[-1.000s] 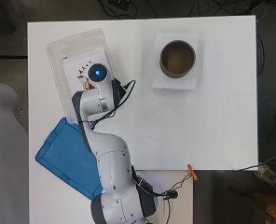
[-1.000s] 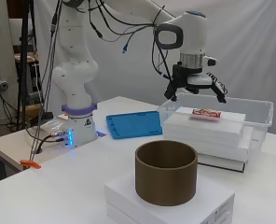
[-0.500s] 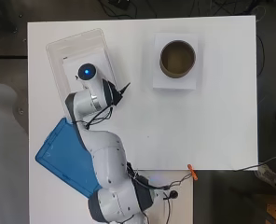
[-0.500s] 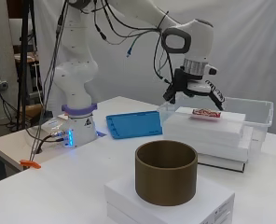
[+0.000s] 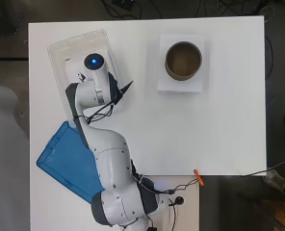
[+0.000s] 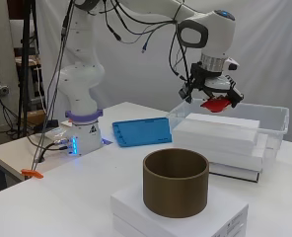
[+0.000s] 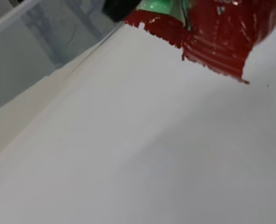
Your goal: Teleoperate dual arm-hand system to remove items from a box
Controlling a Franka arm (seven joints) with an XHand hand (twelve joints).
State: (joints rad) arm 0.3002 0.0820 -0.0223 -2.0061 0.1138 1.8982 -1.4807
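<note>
**Hand lifts a red packet over the clear box**

The hand [image 6: 211, 93] hangs above the clear plastic box [image 6: 274, 116], its fingers curled down around a red packet [image 6: 216, 104]; the packet is clear of the white foam slab [image 6: 220, 129] that lies inside the box, with a gap of air showing under it in the side view; in the wrist view the packet [image 7: 222, 32] fills one corner, red with a jagged torn edge and a patch of green beside it, above the plain white of the slab [image 7: 142, 149]; how many fingers touch the packet is hard to judge, since the hand is small and partly in shadow in the side view and hidden under the arm in the overhead view.

The box [image 5: 60, 48] sits at the far left of the white table [image 5: 219, 134], seen from the arm's base; its blue lid [image 5: 60, 161] lies flat on the table nearer the base, right beside the box, partly covered by the arm in the overhead view.

To the right of the box, well apart from it, a brown round container [image 5: 183, 60] stands upright and open on a white block [image 5: 181, 86]; an orange clip [image 5: 198, 176] lies at the near edge of the table, beside the cables by the arm's base.
</note>
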